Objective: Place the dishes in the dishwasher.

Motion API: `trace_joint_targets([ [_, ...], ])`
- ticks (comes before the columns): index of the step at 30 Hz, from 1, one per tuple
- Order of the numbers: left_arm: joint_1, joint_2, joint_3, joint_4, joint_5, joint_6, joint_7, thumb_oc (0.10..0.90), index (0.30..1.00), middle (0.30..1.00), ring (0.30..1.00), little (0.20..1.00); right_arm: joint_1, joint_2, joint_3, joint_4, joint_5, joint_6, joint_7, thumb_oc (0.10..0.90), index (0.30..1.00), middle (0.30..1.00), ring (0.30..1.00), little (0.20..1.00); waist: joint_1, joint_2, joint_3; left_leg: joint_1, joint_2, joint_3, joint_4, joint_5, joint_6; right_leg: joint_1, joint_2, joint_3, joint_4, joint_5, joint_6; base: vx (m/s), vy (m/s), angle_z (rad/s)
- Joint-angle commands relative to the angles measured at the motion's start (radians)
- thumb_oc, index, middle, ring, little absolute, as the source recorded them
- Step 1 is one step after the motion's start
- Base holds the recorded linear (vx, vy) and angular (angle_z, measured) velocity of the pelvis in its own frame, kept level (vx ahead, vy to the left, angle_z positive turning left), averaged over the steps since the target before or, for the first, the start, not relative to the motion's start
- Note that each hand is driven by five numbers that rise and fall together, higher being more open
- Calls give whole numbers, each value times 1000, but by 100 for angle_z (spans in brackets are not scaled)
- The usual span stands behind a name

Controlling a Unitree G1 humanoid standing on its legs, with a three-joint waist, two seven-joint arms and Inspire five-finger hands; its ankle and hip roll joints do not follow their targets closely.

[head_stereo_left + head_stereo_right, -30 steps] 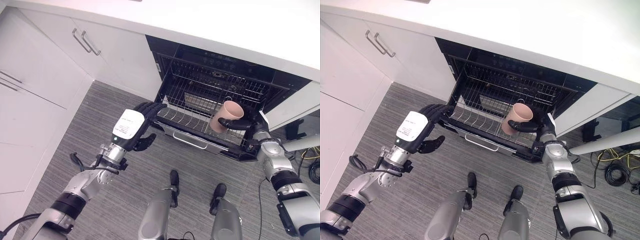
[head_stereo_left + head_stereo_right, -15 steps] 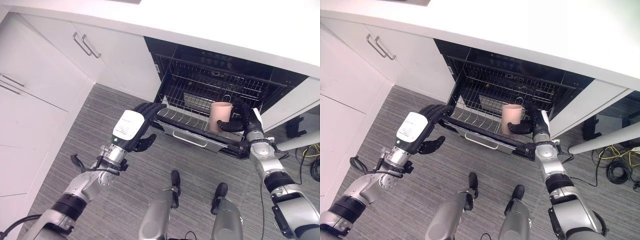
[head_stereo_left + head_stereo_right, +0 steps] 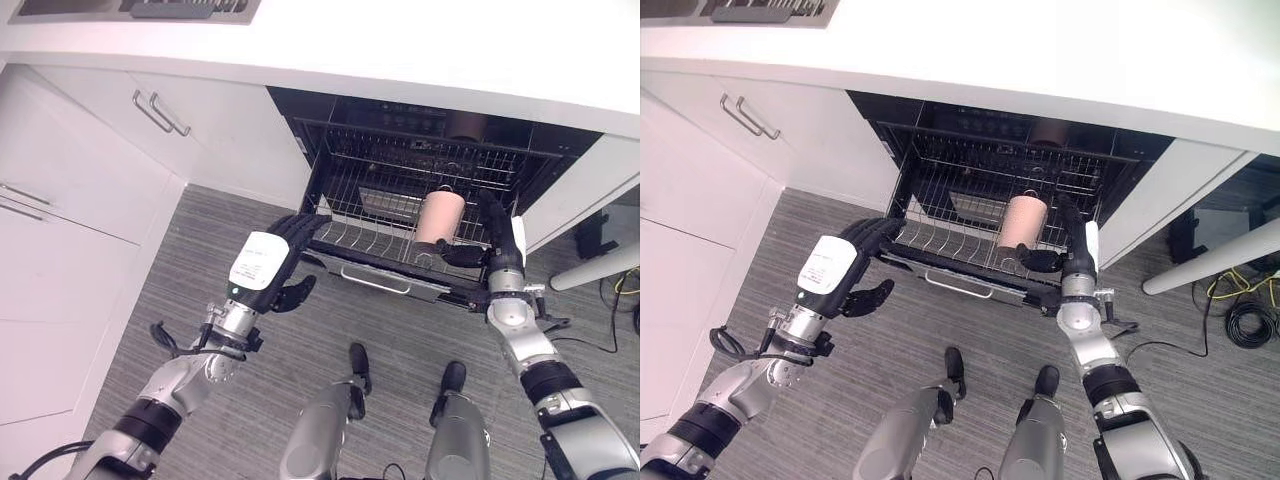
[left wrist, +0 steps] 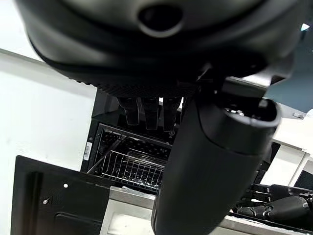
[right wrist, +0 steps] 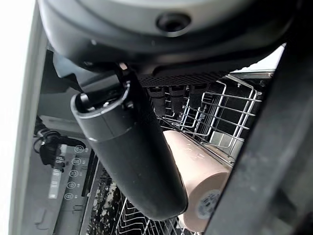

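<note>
Left hand (image 3: pixel 262 262) hovers at rack (image 3: pixel 370 232) front edge, fingers relaxed, empty. Cup (image 3: pixel 439 217), tilted a second ago, now lies on its side in rack; right hand (image 3: pixel 497 245) no longer grasps it.

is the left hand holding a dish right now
No, the left hand is open and holds nothing near the rack; the right hand no longer holds the cup.

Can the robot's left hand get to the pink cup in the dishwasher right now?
Probably not easily. The left hand is by the rack's left front corner, while the cup lies on the rack's right side, where the right hand is beside it, in the way.
</note>
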Motion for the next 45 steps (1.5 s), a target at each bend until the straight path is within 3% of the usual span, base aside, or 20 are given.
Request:
trace_joint_targets([
  [1,22,-38,39,-104,2,-29,89,800,900,900,900,900,2,-16,-44,-156,3,-189,-62,800,900,900,900,900,-6,19,-93,-27,21,-43,97,-159,-80,-2,-27,42,12,-45,54,0,0,0],
  [6,84,-57,64,-108,20,-29,101,800,900,900,900,900,108,24,-60,-311,31,-249,-53,800,900,900,900,900,-24,4,-111,-8,32,-25,97,-168,-79,8,-21,45,12,-52,53,3,-6,-2],
  [14,185,-90,116,-96,34,-24,134,800,900,900,900,900,292,84,-44,-494,91,-327,80,800,900,900,900,900,-55,-47,-169,57,65,6,97,-187,-86,61,-4,46,12,-82,46,17,-54,-10],
  [18,235,-106,165,-99,-17,-42,149,800,900,900,900,900,351,97,-52,-562,125,-351,203,800,900,900,900,900,-63,-80,-211,92,88,14,97,-195,-95,96,12,44,12,-102,39,-4,-104,-7],
  [20,255,-121,201,-108,-111,-93,131,800,900,900,900,900,378,100,-46,-600,210,-368,340,800,900,900,900,900,-59,-105,-238,111,102,17,97,-199,-98,117,23,37,12,-111,35,-21,-138,-5],
  [22,263,-139,228,-122,-215,-141,87,800,900,900,900,900,390,96,-45,-623,230,-370,400,800,900,900,900,900,-56,-123,-255,119,112,17,97,-197,-98,127,33,32,12,-113,29,-60,-163,-5],
  [24,277,-179,282,-175,-348,-209,28,800,900,900,900,900,419,89,-75,-669,224,-371,406,800,900,900,900,900,-52,-163,-284,144,124,14,97,-212,-100,147,54,33,12,-128,27,-86,-233,-7],
  [27,263,-211,309,-236,-492,-206,-53,800,900,900,900,900,439,82,-113,-709,221,-359,396,800,900,900,900,900,-62,-190,-309,160,135,17,97,-220,-100,152,72,46,12,-129,26,-43,-121,-5],
  [34,207,-243,318,-348,-655,-174,-203,800,900,900,900,900,480,64,-206,-783,222,-323,377,800,900,900,900,900,-112,-213,-347,194,163,59,97,-230,-106,153,89,73,12,-122,31,-49,-28,-25],
  [39,155,-243,296,-386,-768,-153,-288,800,900,900,900,900,492,39,-248,-811,217,-309,358,800,900,900,900,900,-148,-211,-365,217,169,85,97,-238,-106,146,93,98,12,-113,36,-43,26,-36],
  [45,87,-244,261,-338,-797,-109,-383,800,900,900,900,900,507,35,-265,-801,230,-299,373,800,900,900,900,900,-185,-208,-384,239,158,111,97,-257,-93,134,97,138,12,-105,42,-10,24,-29],
])
